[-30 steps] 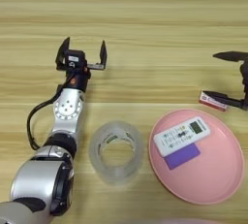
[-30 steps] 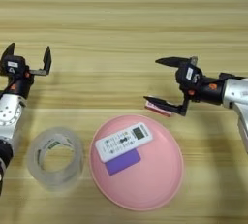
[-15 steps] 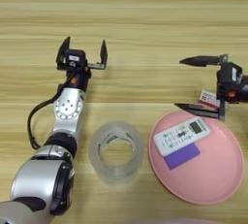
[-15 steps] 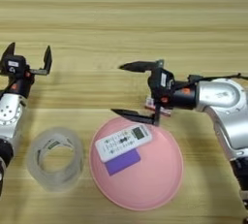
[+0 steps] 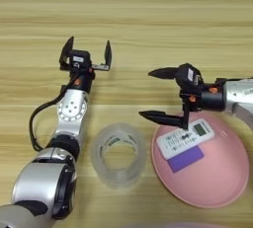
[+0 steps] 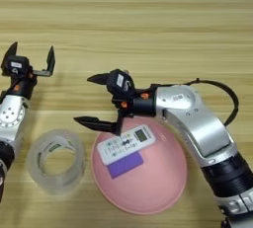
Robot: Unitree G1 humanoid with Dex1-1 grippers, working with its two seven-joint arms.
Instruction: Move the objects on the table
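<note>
While the jaws are gaping wide and gripping nothing: right gripper is hovering at the pink plate's far-left rim.
Remote: white remote is lying on the plate atop a purple card.
Tape: clear tape roll is sitting left of the plate, near the table's near edge.
Left gripper: spread open, idling further back.
Risk: lower finger could be catching the rim and tipping the plate.
White-and-red box: not visible.
</note>
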